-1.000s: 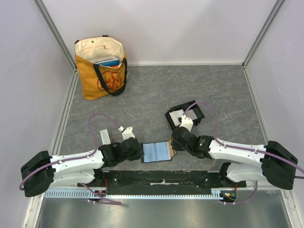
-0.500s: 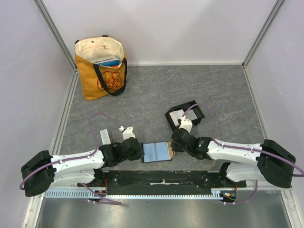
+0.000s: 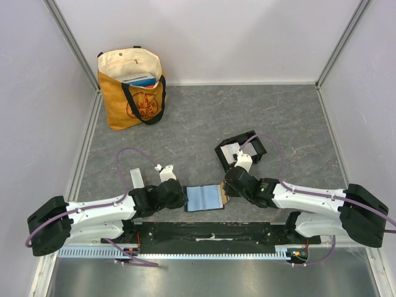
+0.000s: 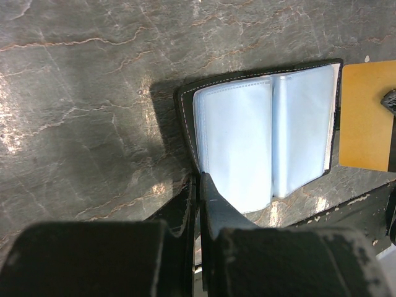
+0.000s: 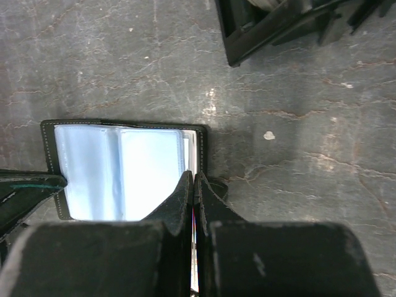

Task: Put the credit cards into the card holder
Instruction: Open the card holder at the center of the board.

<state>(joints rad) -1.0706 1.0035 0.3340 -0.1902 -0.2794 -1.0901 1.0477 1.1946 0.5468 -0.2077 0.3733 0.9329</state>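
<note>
A flat black wallet (image 3: 204,198) lies open near the table's front edge, its pale blue sleeves facing up (image 4: 260,136). My left gripper (image 3: 184,197) is shut on the wallet's left cover edge (image 4: 198,176). My right gripper (image 3: 225,193) sits at the wallet's right edge, shut on an orange-gold credit card (image 4: 368,114), seen edge-on between its fingers (image 5: 193,175). The black card holder (image 3: 255,148) stands just behind the right gripper with a pale card inside; its corner shows in the right wrist view (image 5: 260,34).
An orange tote bag (image 3: 132,86) stands at the back left. A pale card-like strip (image 3: 136,177) lies on the table left of the left wrist. Grey walls enclose the table on three sides.
The right arm wavers slightly at the wallet's right edge and ends about where it was. The left arm and both grips are unchanged.
</note>
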